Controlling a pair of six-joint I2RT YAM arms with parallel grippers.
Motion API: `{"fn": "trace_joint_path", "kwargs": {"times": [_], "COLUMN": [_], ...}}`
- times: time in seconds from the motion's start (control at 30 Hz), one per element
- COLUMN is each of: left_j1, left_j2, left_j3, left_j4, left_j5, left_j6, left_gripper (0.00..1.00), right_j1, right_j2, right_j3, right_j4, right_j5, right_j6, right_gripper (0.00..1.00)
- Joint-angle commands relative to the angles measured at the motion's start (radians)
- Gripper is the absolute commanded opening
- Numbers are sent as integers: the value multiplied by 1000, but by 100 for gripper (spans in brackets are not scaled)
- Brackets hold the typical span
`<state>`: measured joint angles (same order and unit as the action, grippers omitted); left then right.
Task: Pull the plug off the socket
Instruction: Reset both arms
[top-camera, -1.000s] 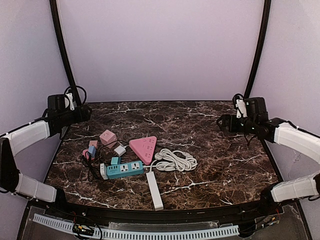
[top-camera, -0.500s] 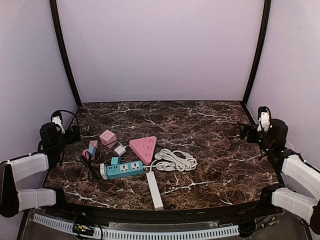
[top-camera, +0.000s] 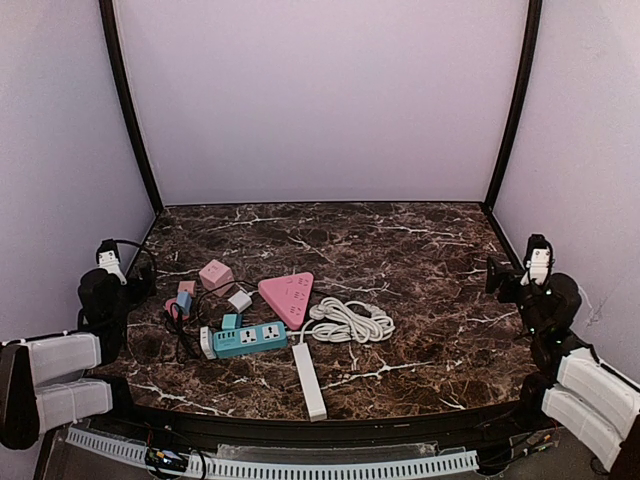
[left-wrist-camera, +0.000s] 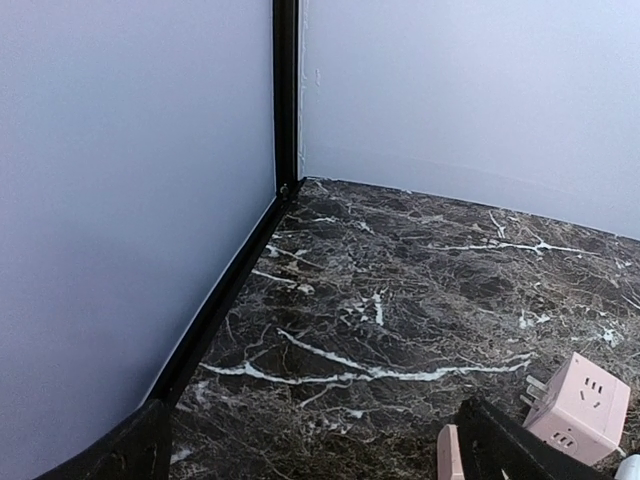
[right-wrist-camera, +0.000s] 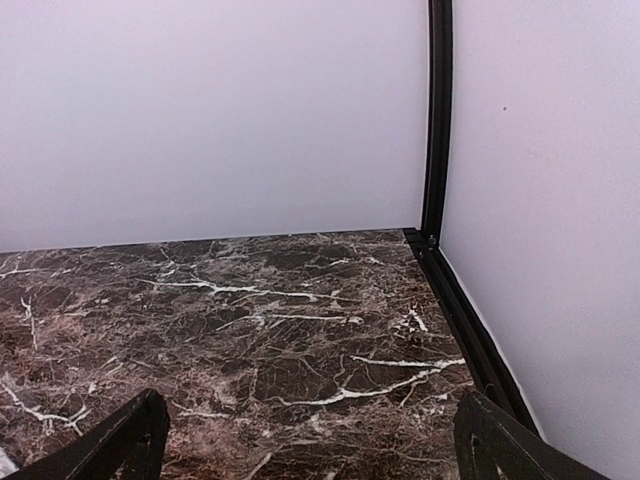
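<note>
A teal socket strip (top-camera: 250, 338) lies left of centre on the marble table (top-camera: 430, 250), with a small teal plug (top-camera: 231, 321) standing at its far edge. I cannot tell if the plug is seated. My left gripper (top-camera: 141, 273) is folded back at the table's left edge, well away from the strip. It is open and empty (left-wrist-camera: 315, 462), one dark finger (left-wrist-camera: 120, 455) showing at each bottom corner of the left wrist view. My right gripper (top-camera: 494, 275) sits folded at the right edge, open over bare marble (right-wrist-camera: 310, 452).
A pink cube socket (top-camera: 215, 274) (left-wrist-camera: 580, 405), a white adapter (top-camera: 240, 300), a pink triangular socket (top-camera: 288, 296), a blue and pink plug (top-camera: 182, 300) with black cord, a coiled white cable (top-camera: 350, 321) and a white strip (top-camera: 309, 381) lie around the teal strip. Black frame posts (top-camera: 130, 120) stand in the back corners.
Both arms have drawn back from over the table's sides and folded down towards their bases. The grippers stayed open. The things on the table have not moved.
</note>
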<state>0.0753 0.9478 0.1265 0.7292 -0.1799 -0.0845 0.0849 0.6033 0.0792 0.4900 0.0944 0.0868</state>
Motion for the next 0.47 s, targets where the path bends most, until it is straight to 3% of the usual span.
{"fn": "trace_joint_path", "kwargs": {"times": [0.0,0.43], "left_j1": [-1,0], "left_j2": [-5,-31], "left_j3": [-25,-38], "left_j4": [39,34], "left_j5": [-28,-32], "left_j6": [12,-5], "left_gripper": [99,99], "right_j1": [-2,-2], "right_j2": [1,24], "right_j3": [-13,-2], "right_j4": [62,57], "right_j5": [24,26], "right_j6": [-10,-9], "right_gripper": [99,99]}}
